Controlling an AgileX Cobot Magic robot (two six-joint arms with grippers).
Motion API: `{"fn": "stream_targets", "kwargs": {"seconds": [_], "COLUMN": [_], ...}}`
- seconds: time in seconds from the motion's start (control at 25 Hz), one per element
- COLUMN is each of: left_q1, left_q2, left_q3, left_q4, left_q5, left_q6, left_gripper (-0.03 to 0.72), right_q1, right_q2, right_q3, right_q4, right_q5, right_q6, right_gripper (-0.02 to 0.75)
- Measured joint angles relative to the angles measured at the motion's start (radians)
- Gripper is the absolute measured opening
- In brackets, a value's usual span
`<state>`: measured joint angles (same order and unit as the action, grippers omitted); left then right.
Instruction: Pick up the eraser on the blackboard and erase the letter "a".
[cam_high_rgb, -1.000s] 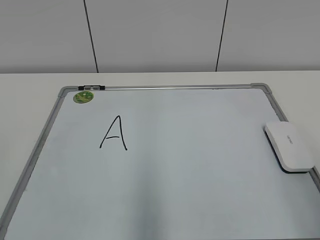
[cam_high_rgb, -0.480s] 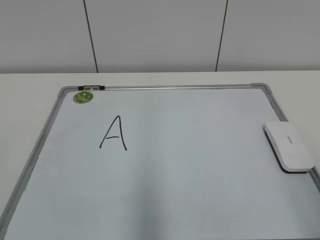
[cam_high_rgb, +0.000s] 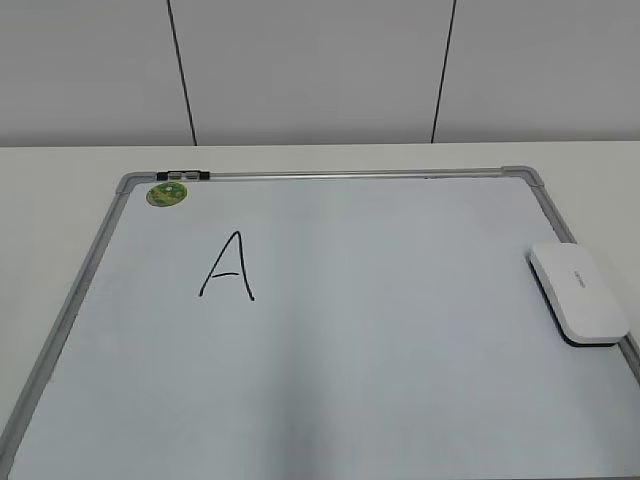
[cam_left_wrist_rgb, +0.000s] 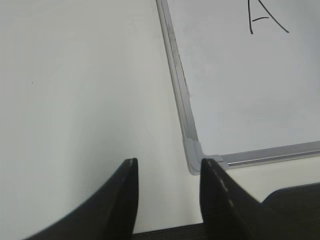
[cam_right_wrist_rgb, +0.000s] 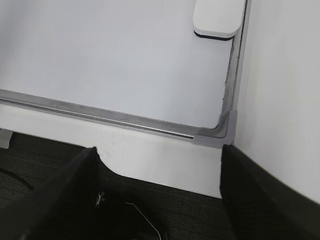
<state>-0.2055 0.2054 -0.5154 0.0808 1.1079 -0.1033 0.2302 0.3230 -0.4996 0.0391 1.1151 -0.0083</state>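
Note:
The whiteboard (cam_high_rgb: 400, 330), pale bluish-white with a grey frame, lies flat on the table. The white eraser (cam_high_rgb: 579, 293) rests on its right edge, apart from both grippers. It also shows at the top of the right wrist view (cam_right_wrist_rgb: 217, 17). No small letter "a" shows on the board; only a tall capital "A" (cam_high_rgb: 228, 268) is there. Neither gripper is in the exterior view. My left gripper (cam_left_wrist_rgb: 167, 167) is open and empty, above the table by the board's near left corner (cam_left_wrist_rgb: 194, 152). My right gripper (cam_right_wrist_rgb: 159, 150) is open and empty, near the board's near right corner (cam_right_wrist_rgb: 225, 134).
A round green magnet (cam_high_rgb: 166, 193) and a black clip (cam_high_rgb: 185, 175) sit at the board's far left corner. The capital "A" also shows in the left wrist view (cam_left_wrist_rgb: 267, 17). White table surrounds the board; a dark mat (cam_right_wrist_rgb: 150, 205) lies at the near edge.

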Motion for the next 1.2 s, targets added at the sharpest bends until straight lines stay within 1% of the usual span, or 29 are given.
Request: {"fn": "stream_targets", "kwargs": {"seconds": [0.32, 0.64, 0.76, 0.92, 0.96, 1.0, 1.08, 1.2], "left_q1": [0.000, 0.000, 0.047, 0.135, 0.151, 0.168, 0.191, 0.200], "left_q2": [0.000, -0.004, -0.037, -0.100, -0.117, -0.139, -0.169, -0.191], "left_q3": [0.000, 0.000, 0.000, 0.000, 0.000, 0.000, 0.000, 0.000], "left_q4": [0.000, 0.000, 0.000, 0.000, 0.000, 0.000, 0.000, 0.000], "left_q5": [-0.002, -0.004, -0.006, -0.006, -0.006, -0.006, -0.006, -0.006], "left_q6": [0.000, 0.000, 0.000, 0.000, 0.000, 0.000, 0.000, 0.000], "left_gripper": [0.295, 0.272, 0.265, 0.262, 0.261, 0.258, 0.250, 0.245], "right_q1": [0.000, 0.000, -0.005, -0.092, -0.134, -0.159, -0.208, -0.231], "right_q2": [0.000, -0.012, -0.065, -0.146, -0.177, -0.196, -0.242, -0.282], "right_q3": [0.006, 0.006, 0.008, 0.008, 0.008, 0.008, 0.011, 0.011], "right_q4": [0.000, 0.000, 0.002, 0.002, 0.002, 0.002, 0.002, 0.002], "right_q5": [0.021, 0.021, 0.021, 0.023, 0.023, 0.023, 0.023, 0.023], "right_q6": [0.000, 0.000, 0.000, 0.000, 0.000, 0.000, 0.000, 0.000], "right_gripper": [0.554, 0.554, 0.554, 0.554, 0.554, 0.554, 0.554, 0.554]}}
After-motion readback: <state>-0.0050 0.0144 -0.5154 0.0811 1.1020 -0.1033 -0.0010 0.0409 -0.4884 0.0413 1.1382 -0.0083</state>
